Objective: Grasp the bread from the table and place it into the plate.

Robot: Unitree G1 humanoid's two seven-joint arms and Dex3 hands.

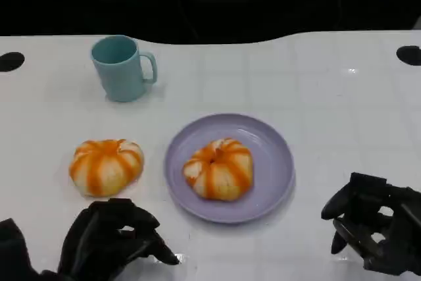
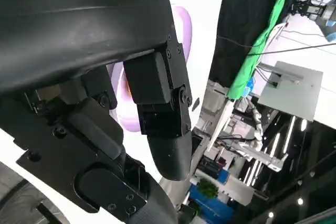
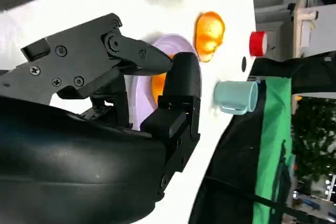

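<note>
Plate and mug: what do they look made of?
The plate looks like matte lilac plastic or melamine: even colour, soft dull sheen, thin rim. The mug looks like matte teal plastic, possibly glazed ceramic; uniform colour with no sharp highlights. Neither can be settled by look alone.

— Is there any writing to read on the mug, the plate or the table?
— None. All three are plain, with no label, brand or number on them.
— And the two breads?
— Only orange stripes, on the bread on the plate and on the bread on the table; no print.
— The hands?
— The left hand and the right hand are bare black, with screws but no lettering that shows.
— Anything in the room behind, in the wrist views?
— The red round thing and the grey board carry nothing legible; the rest is too small or blurred to tell.
</note>
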